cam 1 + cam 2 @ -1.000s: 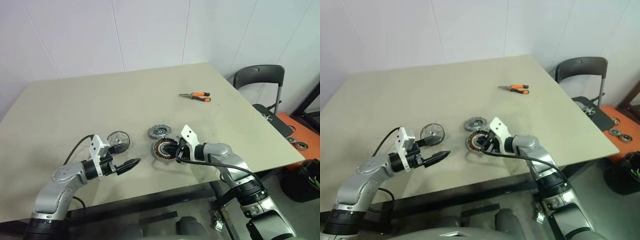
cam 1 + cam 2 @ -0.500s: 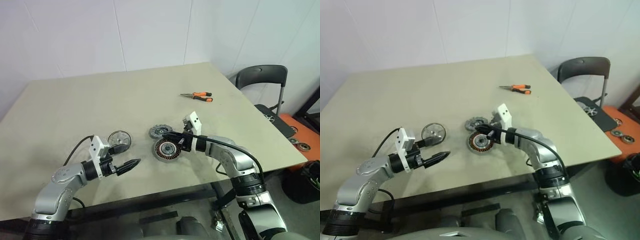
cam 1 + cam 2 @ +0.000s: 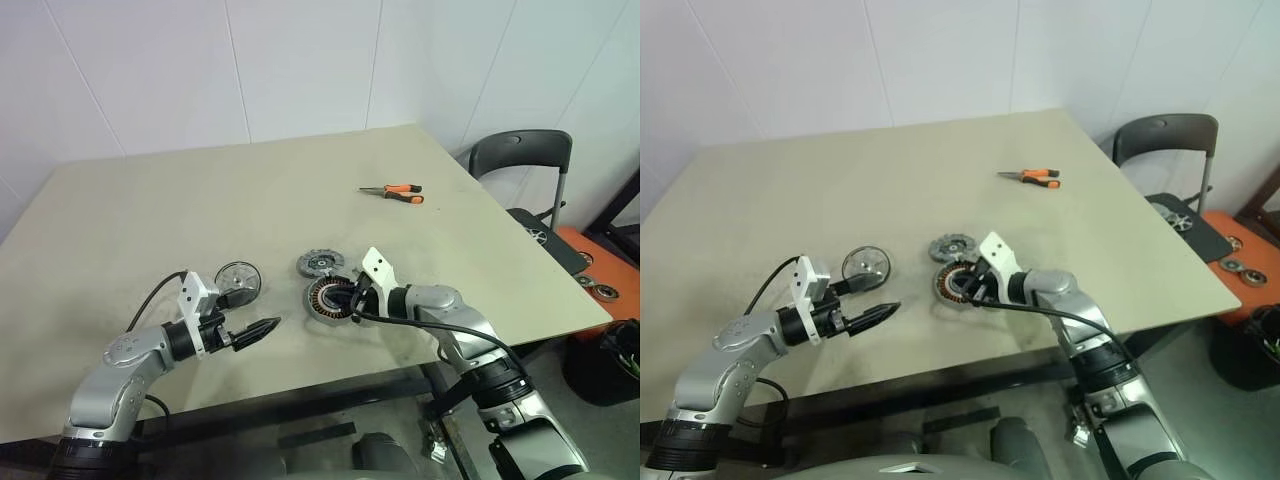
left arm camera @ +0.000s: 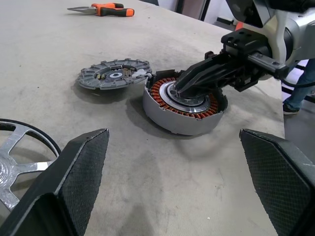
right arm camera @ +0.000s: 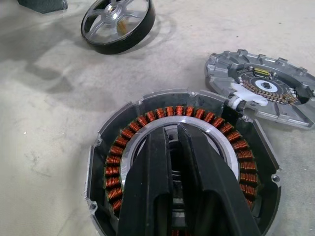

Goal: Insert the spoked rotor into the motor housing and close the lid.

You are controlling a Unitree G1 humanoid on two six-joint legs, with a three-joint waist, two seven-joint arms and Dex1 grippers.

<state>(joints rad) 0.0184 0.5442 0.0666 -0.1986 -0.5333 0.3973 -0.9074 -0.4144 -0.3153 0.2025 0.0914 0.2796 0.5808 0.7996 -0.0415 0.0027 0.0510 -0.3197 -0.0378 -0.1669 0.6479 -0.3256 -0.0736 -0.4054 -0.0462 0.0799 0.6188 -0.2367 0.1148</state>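
The motor housing (image 3: 326, 297), a dark ring with copper windings, lies near the table's front edge. My right gripper (image 5: 170, 127) is shut, its two black fingers side by side with the tips down in the housing's silvery centre. The lid (image 3: 318, 264), a dull grey toothed disc, lies flat, touching the housing's far side. The spoked rotor (image 3: 238, 280), shiny with a dark rim, rests on the table to the left. Just in front of the rotor, my left gripper (image 3: 262, 329) hovers open with its wide-spread fingers (image 4: 83, 162) empty, pointing toward the housing.
Orange-handled pliers (image 3: 392, 191) lie far back on the right of the table (image 3: 200, 200). A dark chair (image 3: 520, 160) stands beyond the table's right edge. Orange and black gear sits on the floor at the right.
Half a second ago my right arm was raised and rolled, its tips at the housing's far edge. It has come back down into the housing's centre. The left arm has kept still.
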